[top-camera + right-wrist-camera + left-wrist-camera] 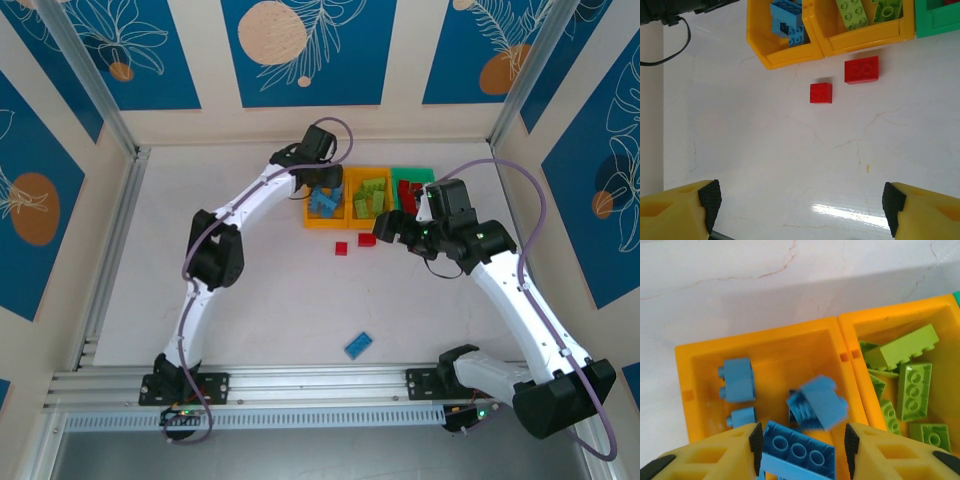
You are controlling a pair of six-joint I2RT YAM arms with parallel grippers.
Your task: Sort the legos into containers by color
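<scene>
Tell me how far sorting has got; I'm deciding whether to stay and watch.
Done: blue legos in the left yellow bin, lime ones in the middle bin, red ones in the green bin. In hand: the open left gripper hangs over the left yellow bin, a blurred brick beneath. Left: two red bricks before the open right gripper, one blue brick far from the bins.

1. No word, number or brand can be read anywhere — not on the bricks (799, 452), nor on the bins (755, 337).
2. The wall panels (350, 60) carry drawn leaves and circles — no letters.
</scene>
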